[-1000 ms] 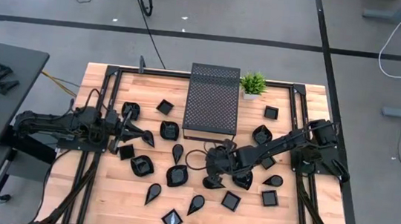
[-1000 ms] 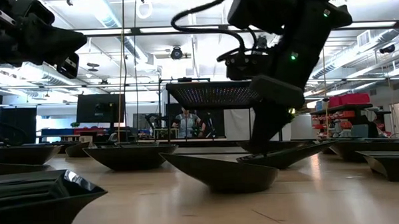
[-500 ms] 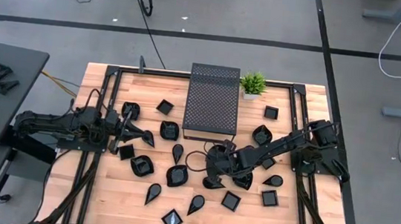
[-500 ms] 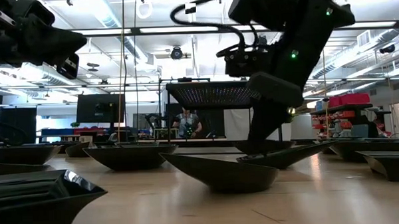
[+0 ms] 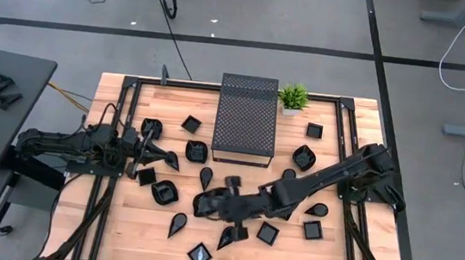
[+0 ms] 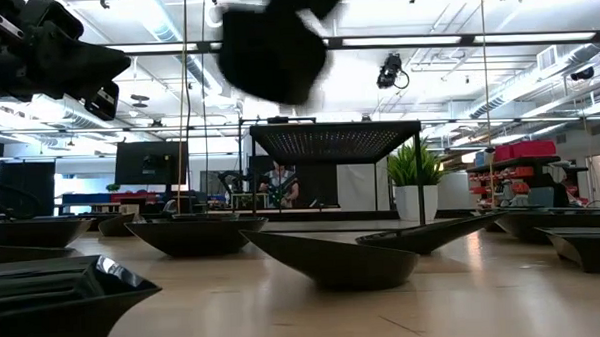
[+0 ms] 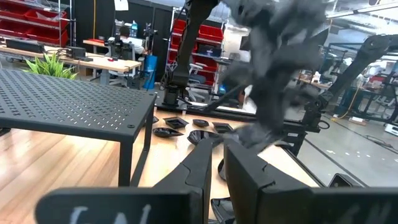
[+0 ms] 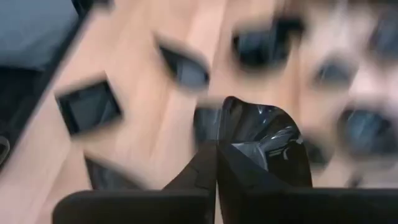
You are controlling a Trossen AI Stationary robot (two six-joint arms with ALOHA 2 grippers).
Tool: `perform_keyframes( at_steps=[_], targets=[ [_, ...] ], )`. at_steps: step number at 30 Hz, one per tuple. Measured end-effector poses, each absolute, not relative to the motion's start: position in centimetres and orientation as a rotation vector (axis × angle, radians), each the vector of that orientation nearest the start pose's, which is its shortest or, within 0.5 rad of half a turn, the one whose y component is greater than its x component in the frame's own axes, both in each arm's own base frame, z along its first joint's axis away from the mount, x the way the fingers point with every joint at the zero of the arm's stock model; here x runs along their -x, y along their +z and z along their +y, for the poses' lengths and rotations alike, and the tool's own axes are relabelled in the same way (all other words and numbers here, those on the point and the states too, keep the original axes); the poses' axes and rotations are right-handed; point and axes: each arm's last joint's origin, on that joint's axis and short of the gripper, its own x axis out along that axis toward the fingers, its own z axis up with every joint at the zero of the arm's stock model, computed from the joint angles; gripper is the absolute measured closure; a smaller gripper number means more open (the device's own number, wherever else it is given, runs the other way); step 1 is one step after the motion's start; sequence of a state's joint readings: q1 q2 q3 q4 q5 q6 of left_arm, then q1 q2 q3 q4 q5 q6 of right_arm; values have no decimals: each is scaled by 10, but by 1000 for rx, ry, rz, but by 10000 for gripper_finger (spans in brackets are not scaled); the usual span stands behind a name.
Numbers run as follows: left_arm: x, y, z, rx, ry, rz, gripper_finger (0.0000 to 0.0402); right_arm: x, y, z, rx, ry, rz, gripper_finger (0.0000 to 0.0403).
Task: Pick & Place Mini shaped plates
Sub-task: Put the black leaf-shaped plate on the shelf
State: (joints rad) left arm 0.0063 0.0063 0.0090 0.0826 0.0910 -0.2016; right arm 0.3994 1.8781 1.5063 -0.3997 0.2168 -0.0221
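Plates (image 5: pixel 162 192) lie scattered around the right gripper (image 8: pixel 216 149), which is clamped on one plate (image 8: pixel 264 140); box (image 5: pixel 247 118) top bare, so nearly all remains.

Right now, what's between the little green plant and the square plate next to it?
Nothing: the high view shows bare table between the potted plant and that square mini plate.

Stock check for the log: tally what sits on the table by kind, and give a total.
Small black dishes: at least 16 in plain sight; the right arm may hide more
Black perforated box: 1
Potted plant: 1
Total: at least 18
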Motion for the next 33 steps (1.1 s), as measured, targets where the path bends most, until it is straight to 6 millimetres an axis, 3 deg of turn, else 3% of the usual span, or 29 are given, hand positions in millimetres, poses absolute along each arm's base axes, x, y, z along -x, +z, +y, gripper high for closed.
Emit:
perform_keyframes(
  at_steps=[5,9,14,18,21,26,33],
  targets=[
    [-97,174,-2,196,-93,-77,353,-407,308,139,470,177,571,394],
    [-97,174,-2,196,-93,-76,353,-420,324,92,630,132,585,399],
    [-97,173,-2,196,-92,-70,353,-423,317,-3,677,87,740,399],
    [-97,173,-2,194,-91,-71,353,-415,310,-80,663,-8,815,399],
    [-97,173,-2,194,-79,-72,353,-404,303,-125,642,-30,822,399],
    [-97,173,-2,195,-75,-73,353,-390,278,-169,631,-7,779,392],
    [-97,173,-1,195,-72,-73,353,-381,255,-186,646,-55,762,390]
  ],
)
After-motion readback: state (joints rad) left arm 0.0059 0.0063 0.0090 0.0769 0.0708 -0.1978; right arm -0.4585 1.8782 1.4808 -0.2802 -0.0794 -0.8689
